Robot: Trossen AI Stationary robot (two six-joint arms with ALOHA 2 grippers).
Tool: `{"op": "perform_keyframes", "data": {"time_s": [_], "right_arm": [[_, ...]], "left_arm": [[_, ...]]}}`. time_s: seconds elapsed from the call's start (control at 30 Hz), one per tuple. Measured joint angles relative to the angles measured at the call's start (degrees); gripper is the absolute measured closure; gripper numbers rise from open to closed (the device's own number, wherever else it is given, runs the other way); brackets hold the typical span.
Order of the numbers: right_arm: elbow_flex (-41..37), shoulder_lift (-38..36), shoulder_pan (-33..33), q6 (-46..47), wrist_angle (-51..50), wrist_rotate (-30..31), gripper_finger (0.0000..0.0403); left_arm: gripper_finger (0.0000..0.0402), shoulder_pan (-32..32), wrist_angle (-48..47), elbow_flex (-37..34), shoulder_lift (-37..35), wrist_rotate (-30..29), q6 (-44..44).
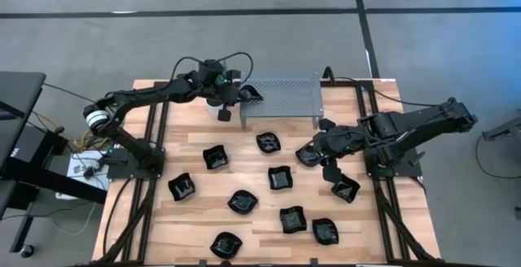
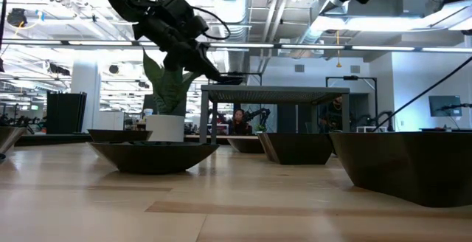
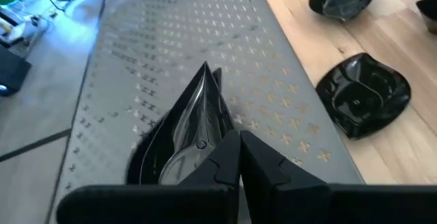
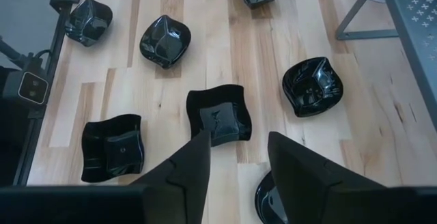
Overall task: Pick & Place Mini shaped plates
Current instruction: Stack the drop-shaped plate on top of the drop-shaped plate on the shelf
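Observation:
Several small glossy black plates of varied shapes lie flat on the wooden table (image 1: 187,218). A grey perforated metal rack (image 1: 281,94) stands on its legs at the far side. My left gripper (image 1: 241,94) reaches over the rack's left end, shut on one black plate (image 3: 183,134), also seen in the low view (image 2: 230,80). My right gripper (image 4: 239,157) hovers open right of centre, high above a plate (image 1: 307,156) that shows partly under one finger (image 4: 268,198). A square plate (image 4: 218,117) lies ahead of its fingers. My left gripper pinches the plate's rim (image 3: 217,157) between its two shut fingers (image 3: 263,166), coming slanted down from the table's left. The plate is tipped up on edge over the rack's perforated top (image 3: 273,80). I cannot tell whether its lower edge touches the rack.
A white pot with a green plant (image 2: 167,116) stands left of the rack (image 1: 223,112). Black frame rails (image 1: 155,137) run along both sides of the table, with the arm bases on them. Bare wood shows between the scattered plates (image 1: 244,169).

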Motion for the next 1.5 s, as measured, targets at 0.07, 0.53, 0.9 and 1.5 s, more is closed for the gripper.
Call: {"op": "perform_keyframes", "data": {"time_s": [0.07,0.53,0.9,1.5], "right_arm": [[0.01,0.0,0.0,0.0,0.0,0.0,0.0258],[0.02,0.0,0.0,-0.02,0.0,-0.02,0.026],[0.02,0.0,0.0,-0.02,0.0,-0.02,0.0261],[0.02,0.0,0.0,-0.02,0.0,-0.04,0.0261]], "left_arm": [[0.0394,-0.1,0.54,0.02,0.04,0.0,0.18],[0.0391,0.49,0.44,0.02,-0.05,-2.47,5.96],[0.0347,0.39,0.99,0.02,0.07,-7.47,5.35],[0.0303,-7.44,4.11,0.0,-0.15,-14.57,-0.7]]}}
